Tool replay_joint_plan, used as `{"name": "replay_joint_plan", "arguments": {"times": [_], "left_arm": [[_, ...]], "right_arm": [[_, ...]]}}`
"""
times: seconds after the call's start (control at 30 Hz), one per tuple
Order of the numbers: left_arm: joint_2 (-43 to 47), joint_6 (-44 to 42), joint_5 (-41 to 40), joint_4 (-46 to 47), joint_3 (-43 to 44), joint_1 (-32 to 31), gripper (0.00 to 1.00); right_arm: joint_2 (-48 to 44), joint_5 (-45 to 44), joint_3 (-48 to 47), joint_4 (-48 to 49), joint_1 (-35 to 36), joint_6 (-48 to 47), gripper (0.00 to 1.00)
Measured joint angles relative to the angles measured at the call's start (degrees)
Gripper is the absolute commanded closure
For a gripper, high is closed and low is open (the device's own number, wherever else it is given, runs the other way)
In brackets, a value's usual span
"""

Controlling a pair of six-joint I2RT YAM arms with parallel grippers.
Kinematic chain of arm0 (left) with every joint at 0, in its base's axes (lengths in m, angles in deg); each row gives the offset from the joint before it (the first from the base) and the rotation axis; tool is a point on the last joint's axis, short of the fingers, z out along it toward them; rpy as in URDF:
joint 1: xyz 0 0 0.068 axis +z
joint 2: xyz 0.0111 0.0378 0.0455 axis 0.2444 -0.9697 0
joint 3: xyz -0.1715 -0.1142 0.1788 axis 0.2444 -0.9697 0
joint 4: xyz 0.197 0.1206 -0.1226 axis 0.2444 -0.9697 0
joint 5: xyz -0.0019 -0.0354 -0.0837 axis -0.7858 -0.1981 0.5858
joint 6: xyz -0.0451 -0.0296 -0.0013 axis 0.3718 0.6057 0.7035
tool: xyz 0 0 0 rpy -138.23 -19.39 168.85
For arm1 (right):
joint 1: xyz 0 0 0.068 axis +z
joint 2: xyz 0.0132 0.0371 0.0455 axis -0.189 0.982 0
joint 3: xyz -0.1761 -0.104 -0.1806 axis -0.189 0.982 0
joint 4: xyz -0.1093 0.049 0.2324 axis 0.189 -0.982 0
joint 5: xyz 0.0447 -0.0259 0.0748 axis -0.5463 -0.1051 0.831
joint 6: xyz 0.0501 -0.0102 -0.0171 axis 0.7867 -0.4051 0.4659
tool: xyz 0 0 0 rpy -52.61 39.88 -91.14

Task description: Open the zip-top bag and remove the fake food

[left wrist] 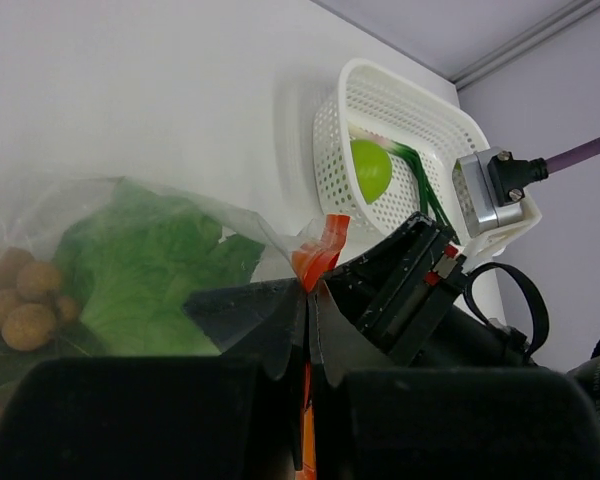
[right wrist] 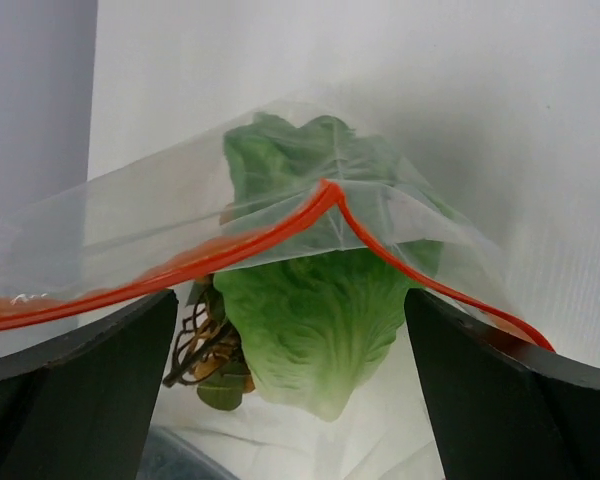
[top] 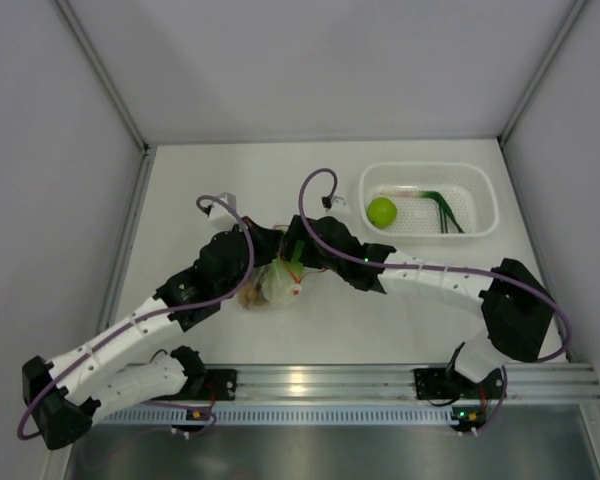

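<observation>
The zip-top bag [top: 275, 283] lies mid-worktop [top: 210, 180], just beyond the arm bases, with both claws at it. It is thin, clear, crinkly film: light, limp and probably slippery, so it will likely slide or lift whole unless one edge is pinned. The orange-red zip strip [right wrist: 230, 250] looks the stiffest part and the best place to hold, since the film beside it would only bunch. Inside, the lettuce [right wrist: 310, 310] looks like light, firm plastic. Its paler end points toward the mouth and seems the easiest part to pinch. The brown cluster [left wrist: 20, 300] of small balls sits deeper and may snag on the way out.

The left claw [left wrist: 310, 300] is clenched on the zip strip, pinching one end so that it stands up from the fingers. The right claw [right wrist: 291, 295] is spread wide at the bag's mouth, one finger on each side of the lettuce, and grips nothing. Whether its fingers touch the film I cannot tell.

Further off, at the far right, the white basket [top: 430, 167] holds the lime-green fruit [top: 382, 211], out of the bag, beside some thin green stalks [top: 446, 212].
</observation>
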Motion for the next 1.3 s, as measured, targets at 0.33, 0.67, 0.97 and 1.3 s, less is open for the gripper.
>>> {"name": "replay_joint_plan", "arguments": {"times": [0.33, 0.67, 0.97, 1.3], "left_arm": [[0.0, 1.3, -0.7, 2.6, -1.8, 0.5, 1.0], [0.0, 1.7, 0.2, 2.8, -3.0, 0.4, 1.0], [0.6, 1.3, 0.2, 3.0, -4.2, 0.3, 1.0], [2.3, -2.3, -2.2, 2.9, -4.4, 0.3, 1.0]], "right_arm": [[7.5, -3.5, -5.0, -2.1, -0.1, 1.4, 0.03], [14.0, 1.3, -2.0, 10.7, -0.4, 4.1, 0.22], [15.5, 4.7, 3.0, 23.6, -0.8, 5.9, 0.79], [14.7, 5.6, 4.8, 25.8, -1.1, 3.3, 1.0]]}}
